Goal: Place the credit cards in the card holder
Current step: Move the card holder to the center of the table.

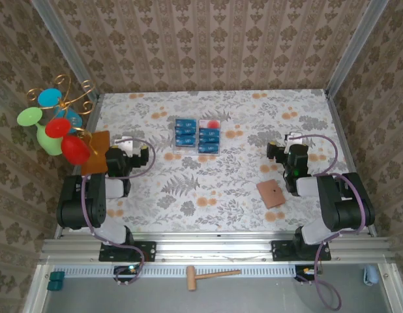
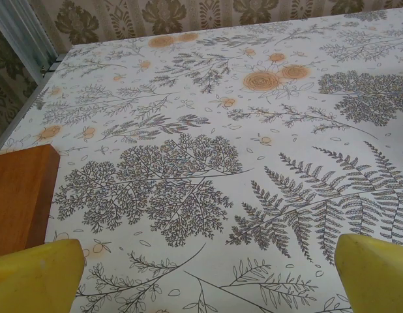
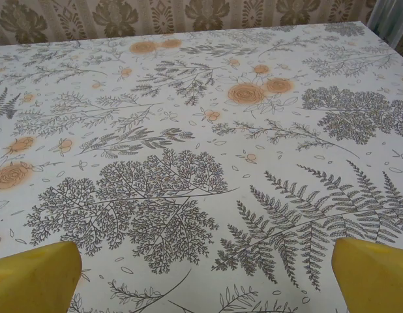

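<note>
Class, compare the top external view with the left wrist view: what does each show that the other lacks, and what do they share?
Top external: blue credit cards in a clear tray, the reddish-brown card holder and a wooden mallet. Left wrist: its yellow fingers up close, wide apart with nothing between them. Shared: the floral tablecloth and the orange-brown mat.

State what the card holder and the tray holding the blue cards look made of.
Card holder: matte reddish-brown, flat, no glare, so likely leather or imitation leather. Tray: pale and seemingly see-through between the cards, so probably clear plastic.
</note>
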`<act>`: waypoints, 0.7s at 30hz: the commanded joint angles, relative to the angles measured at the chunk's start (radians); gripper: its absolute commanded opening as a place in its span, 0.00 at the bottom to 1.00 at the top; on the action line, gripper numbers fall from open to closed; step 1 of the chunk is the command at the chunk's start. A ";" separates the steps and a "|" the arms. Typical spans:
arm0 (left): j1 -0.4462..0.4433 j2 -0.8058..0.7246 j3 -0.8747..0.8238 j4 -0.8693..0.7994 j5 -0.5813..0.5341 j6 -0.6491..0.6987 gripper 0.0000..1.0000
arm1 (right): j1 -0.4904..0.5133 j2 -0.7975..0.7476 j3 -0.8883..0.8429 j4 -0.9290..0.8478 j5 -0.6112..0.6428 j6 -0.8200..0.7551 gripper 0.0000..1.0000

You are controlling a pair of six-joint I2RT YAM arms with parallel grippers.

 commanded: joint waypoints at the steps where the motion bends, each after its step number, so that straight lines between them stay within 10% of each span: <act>1: 0.005 -0.001 0.009 0.002 0.009 -0.013 1.00 | -0.003 0.002 0.000 0.031 -0.009 -0.021 1.00; 21: -0.007 0.001 0.012 -0.003 -0.022 -0.013 1.00 | -0.010 0.002 0.001 0.027 -0.024 -0.017 1.00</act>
